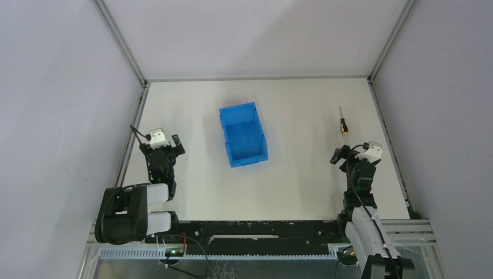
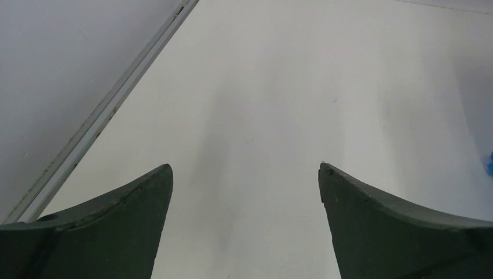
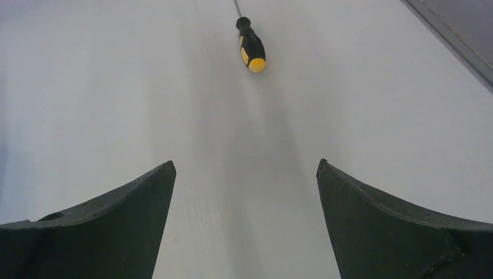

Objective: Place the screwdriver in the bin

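Right gripper: the right gripper (image 3: 245, 164) hangs low over the white table (image 1: 302, 174), its two dark fingers (image 3: 110, 226) spread wide, with only bare surface in the gap between them
Screwdriver, wrist view: the screwdriver (image 3: 250, 46) lies flat on the table ahead of the right gripper and apart from it, the yellow butt of its black and yellow handle turned toward the fingers, the thin shaft running out of the top of the picture
Screwdriver, top view: it rests on the far right part of the table, just beyond the right gripper, near the right side rail (image 1: 388, 136) and well apart from the bin
Left gripper: the left gripper (image 2: 245, 168) sits on the opposite side of the table, its fingers (image 2: 116, 226) likewise parted and holding nothing, pointed over bare surface with the left side rail (image 2: 104, 116) slanting past on its left
Bin: the blue bin (image 1: 243, 135) stands upright and open-topped near the middle of the table, between the two arms and slightly skewed, nearer the left gripper than the right; nothing shows inside it from above, and only a blue sliver reaches the right edge of the left wrist view
Surroundings: plain grey walls enclose the table on three sides
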Robot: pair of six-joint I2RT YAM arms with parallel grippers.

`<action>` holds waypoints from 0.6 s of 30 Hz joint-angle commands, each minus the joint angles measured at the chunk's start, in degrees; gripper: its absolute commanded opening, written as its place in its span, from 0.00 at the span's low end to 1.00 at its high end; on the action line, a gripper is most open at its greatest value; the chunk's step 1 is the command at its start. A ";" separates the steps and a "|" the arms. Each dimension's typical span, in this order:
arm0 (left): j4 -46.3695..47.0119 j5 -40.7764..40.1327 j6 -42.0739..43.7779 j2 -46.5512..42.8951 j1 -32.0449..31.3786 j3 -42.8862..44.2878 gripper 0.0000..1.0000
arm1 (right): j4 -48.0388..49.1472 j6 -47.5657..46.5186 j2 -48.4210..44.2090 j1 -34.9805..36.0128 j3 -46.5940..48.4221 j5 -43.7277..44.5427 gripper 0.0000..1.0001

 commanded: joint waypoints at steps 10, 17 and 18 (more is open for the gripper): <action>2.23 0.60 0.97 -1.01 -0.23 2.69 1.00 | -26.95 -4.88 18.06 -1.40 34.55 -2.34 1.00; 2.20 0.64 0.97 -1.01 -0.22 2.69 1.00 | -50.34 -5.80 43.74 -6.37 65.45 -9.59 0.97; 2.18 0.65 0.97 -1.01 -0.22 2.71 1.00 | -52.93 -6.73 47.63 -6.29 69.69 -9.55 0.97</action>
